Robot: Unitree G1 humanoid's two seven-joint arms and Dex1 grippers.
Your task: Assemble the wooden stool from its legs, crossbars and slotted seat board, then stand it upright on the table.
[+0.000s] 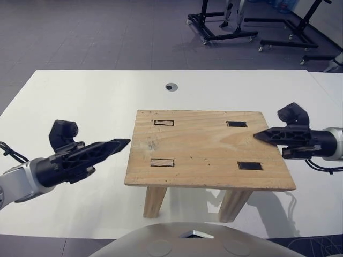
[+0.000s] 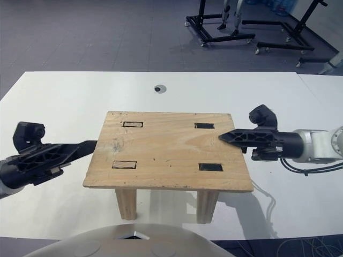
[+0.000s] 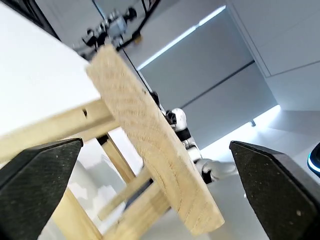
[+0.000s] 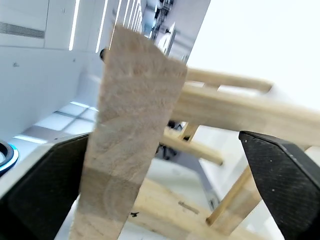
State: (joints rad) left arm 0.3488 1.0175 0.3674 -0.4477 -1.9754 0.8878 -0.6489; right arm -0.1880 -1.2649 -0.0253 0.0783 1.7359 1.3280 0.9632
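Observation:
The wooden stool stands upright on the white table (image 1: 80, 107), its slotted seat board (image 1: 203, 147) on top with leg ends filling only the two left slots. Two front legs (image 1: 154, 201) (image 1: 234, 204) show under it. My left gripper (image 1: 127, 142) is open at the seat's left edge; in the left wrist view the board's edge (image 3: 150, 150) lies between its fingers (image 3: 40, 175), untouched. My right gripper (image 1: 257, 135) is open at the seat's right edge, its tip over the board. The right wrist view has the board's edge (image 4: 130, 130) and a crossbar (image 4: 227, 80) between the fingers (image 4: 285, 175).
A small round cable hole (image 1: 171, 87) sits in the table behind the stool. Black wheeled stands (image 1: 225, 27) are on the floor beyond the far edge. A cable (image 1: 321, 167) trails under my right arm. The table's near edge lies just in front of the stool's legs.

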